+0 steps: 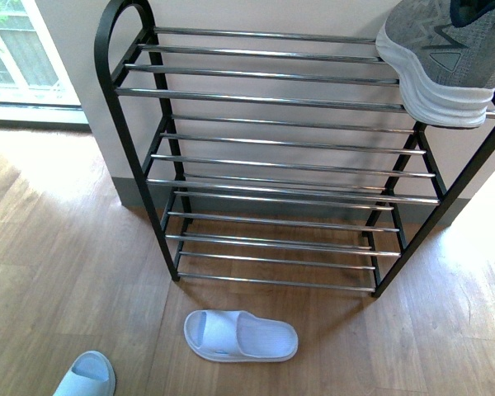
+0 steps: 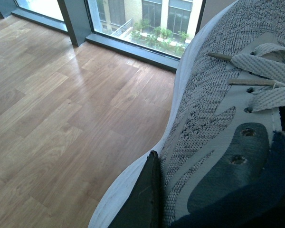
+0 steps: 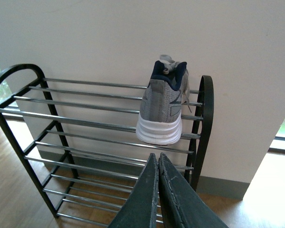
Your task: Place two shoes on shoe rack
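Note:
One grey knit sneaker (image 1: 445, 49) with a thick white sole rests on the top shelf of the shoe rack (image 1: 264, 99), at its right end, heel toward the front bar. The right wrist view shows that same sneaker (image 3: 162, 107) on the rack (image 3: 85, 107), with my right gripper (image 3: 157, 159) shut and empty, hanging in front of and below it. My left gripper (image 2: 156, 161) is shut on the second grey sneaker (image 2: 218, 118), which fills the left wrist view above the wooden floor. Only one dark finger (image 2: 142, 199) shows against its white sole. Neither gripper shows in the front view.
A pale slipper (image 1: 241, 336) lies on the wooden floor just in front of the rack, and another slipper (image 1: 87, 377) lies at the lower left. A window (image 1: 16, 49) stands left of the rack. The rack backs onto a white wall (image 3: 133, 33).

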